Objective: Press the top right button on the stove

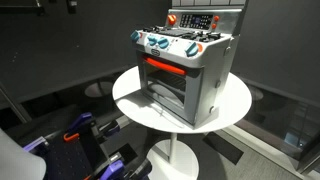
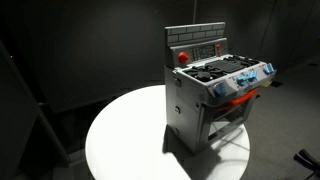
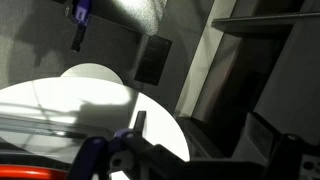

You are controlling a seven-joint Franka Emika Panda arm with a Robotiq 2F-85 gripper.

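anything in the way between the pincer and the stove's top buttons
Nothing visible does. The stove sits on the round white table with its back button panel uncovered in both exterior views.

1. I see the small grey-silver toy oven-stove (image 1: 190, 70) upright, towards one side of the round white table (image 1: 130, 95).
2. A red-orange bar crosses its front; blue-white knobs sit above it, before the dark back panel.

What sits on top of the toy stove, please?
On the toy stove are dark burners, with a raised back panel carrying a red button. What lies behind the panel is hidden.
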